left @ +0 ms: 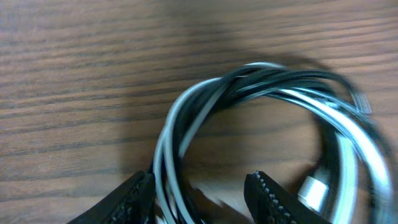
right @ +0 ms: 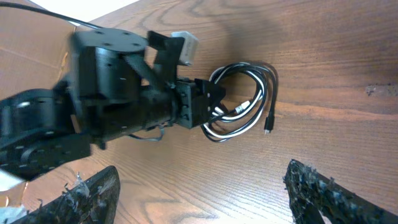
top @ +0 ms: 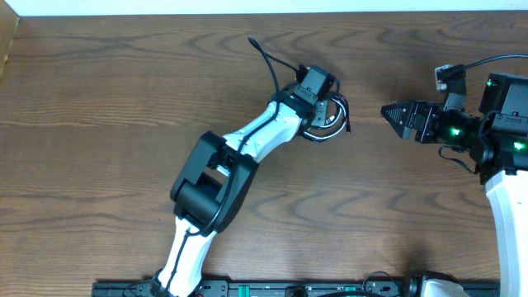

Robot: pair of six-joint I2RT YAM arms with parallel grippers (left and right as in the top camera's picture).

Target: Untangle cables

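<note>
From above: black and white cables (top: 333, 125) in a small coil on the brown desk (top: 99, 124), toward 1 o'clock from the middle. Left claw (top: 320, 115) right on the coil's 9 o'clock side. Right claw (top: 388, 111) out at 3 o'clock of the coil, near but not touching.

From the left wrist: cables (left: 249, 81) big and blurry, black and white strands side by side. Left claw (left: 199, 196) spread, strands running down between its fingers at 6 o'clock.

From the right wrist: cables (right: 245, 109) flat on the desk, up toward 12 o'clock, with a small plug (right: 267, 128) at the loop's 4 o'clock. Left claw (right: 208, 102) at the loop's 9 o'clock edge. Right claw (right: 205, 199) spread wide, holding nothing.
</note>
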